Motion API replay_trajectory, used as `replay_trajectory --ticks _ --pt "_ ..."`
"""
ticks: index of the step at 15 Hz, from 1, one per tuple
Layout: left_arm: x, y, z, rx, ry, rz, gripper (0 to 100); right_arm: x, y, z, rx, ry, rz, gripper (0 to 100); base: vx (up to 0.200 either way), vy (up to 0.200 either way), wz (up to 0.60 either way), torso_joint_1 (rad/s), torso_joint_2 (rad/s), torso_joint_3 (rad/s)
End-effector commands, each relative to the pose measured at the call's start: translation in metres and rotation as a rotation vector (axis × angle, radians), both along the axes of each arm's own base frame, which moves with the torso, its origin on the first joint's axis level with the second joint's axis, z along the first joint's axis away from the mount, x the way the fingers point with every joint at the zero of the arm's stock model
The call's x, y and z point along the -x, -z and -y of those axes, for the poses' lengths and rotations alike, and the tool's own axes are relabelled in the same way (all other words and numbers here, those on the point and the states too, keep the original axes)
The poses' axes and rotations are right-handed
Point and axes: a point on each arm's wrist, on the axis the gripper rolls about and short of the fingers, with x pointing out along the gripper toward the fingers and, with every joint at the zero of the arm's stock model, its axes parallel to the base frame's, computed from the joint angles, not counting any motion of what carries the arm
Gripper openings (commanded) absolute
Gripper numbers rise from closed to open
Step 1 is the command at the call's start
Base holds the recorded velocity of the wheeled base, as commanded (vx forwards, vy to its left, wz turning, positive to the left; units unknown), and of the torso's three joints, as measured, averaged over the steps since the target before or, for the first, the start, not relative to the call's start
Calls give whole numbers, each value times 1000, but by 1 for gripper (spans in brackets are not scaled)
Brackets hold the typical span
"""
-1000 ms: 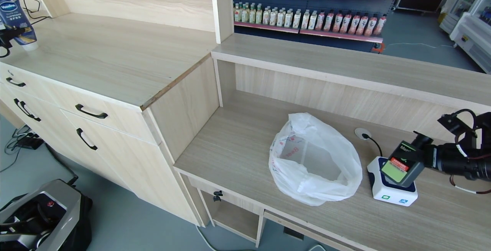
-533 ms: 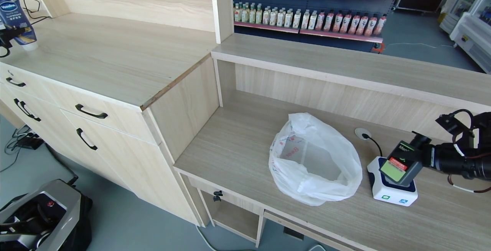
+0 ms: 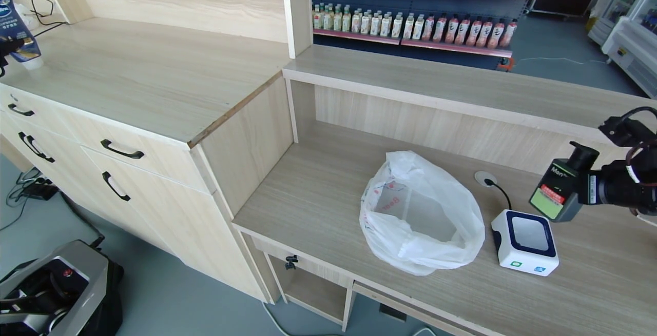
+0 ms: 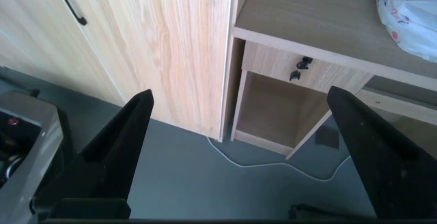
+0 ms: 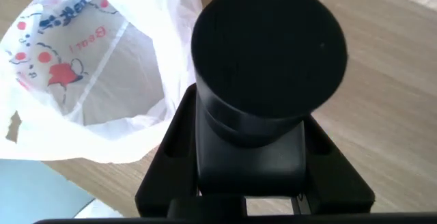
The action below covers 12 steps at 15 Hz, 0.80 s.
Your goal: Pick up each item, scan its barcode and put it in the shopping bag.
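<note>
My right gripper (image 3: pixel 582 190) is shut on a dark grey bottle (image 3: pixel 557 195) with a green label and a black cap. It holds the bottle tilted in the air, above and to the right of the white barcode scanner (image 3: pixel 526 241) on the low desk. The right wrist view looks down on the bottle's cap (image 5: pixel 268 53), with the open white shopping bag (image 5: pixel 89 74) beyond it. The bag (image 3: pixel 421 213) sits on the desk just left of the scanner. My left gripper (image 4: pixel 240 98) hangs open and holds nothing, high beside the cabinet front and over the grey floor.
A blue tube (image 3: pixel 15 23) stands at the far left of the raised counter (image 3: pixel 154 74), a black object against it. A cable runs from the scanner to a desk grommet (image 3: pixel 485 178). The desk's back wall (image 3: pixel 436 125) rises behind the bag. Store shelves stand beyond.
My right gripper has lifted the bottle off the scanner's window, up and to the right. The blue tube at the far left has shifted a little leftward.
</note>
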Motion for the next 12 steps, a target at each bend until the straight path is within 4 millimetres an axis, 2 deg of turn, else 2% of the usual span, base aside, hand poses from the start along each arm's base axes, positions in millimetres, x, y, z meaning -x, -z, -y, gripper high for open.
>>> replay_trajectory --ticks 1,3,4,8,12 --pt "0 0 0 0 0 1 100 47 -46 -52 185 56 166 0 0 0 0 0 0 0" --pt "0 0 0 0 0 1 100 58 -47 -74 189 -15 194 0 0 0 0 0 0 0" --pt "0 0 0 0 0 1 100 61 -45 -84 210 7 221 0 0 0 0 0 0 0" --pt "0 0 0 0 0 -1 100 59 -42 -111 250 54 276 0 0 0 0 0 0 0" --pt "0 0 0 0 0 1 100 52 -38 -116 250 40 267 0 0 0 600 -1 4 5"
